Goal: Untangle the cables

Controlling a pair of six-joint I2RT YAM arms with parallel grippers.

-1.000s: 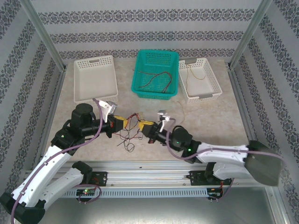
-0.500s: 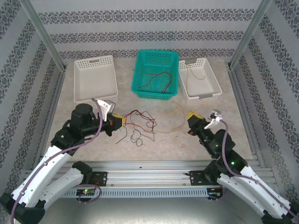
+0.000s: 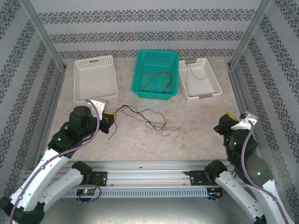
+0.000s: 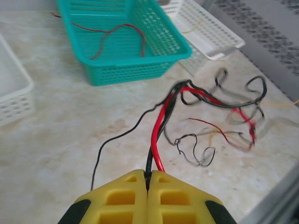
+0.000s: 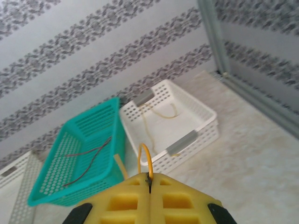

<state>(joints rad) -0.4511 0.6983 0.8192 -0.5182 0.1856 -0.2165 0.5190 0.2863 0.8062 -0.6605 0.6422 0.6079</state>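
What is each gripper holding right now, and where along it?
The left gripper pinches the red and black cables together at their nearest stretch. The right gripper pinches a yellow cable just below a small loop.

Lab-style robot test cell: aluminium frame posts [image 3: 43, 33], patterned backdrop panels [image 3: 149, 28], marble-look tabletop [image 3: 140, 137], mounting rails [image 3: 149, 167].

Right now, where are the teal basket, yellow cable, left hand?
teal basket [image 3: 154, 95], top external view, front wall
yellow cable [image 5: 144, 145], right wrist view, loop top
left hand [image 4: 147, 175], left wrist view, between fingertips
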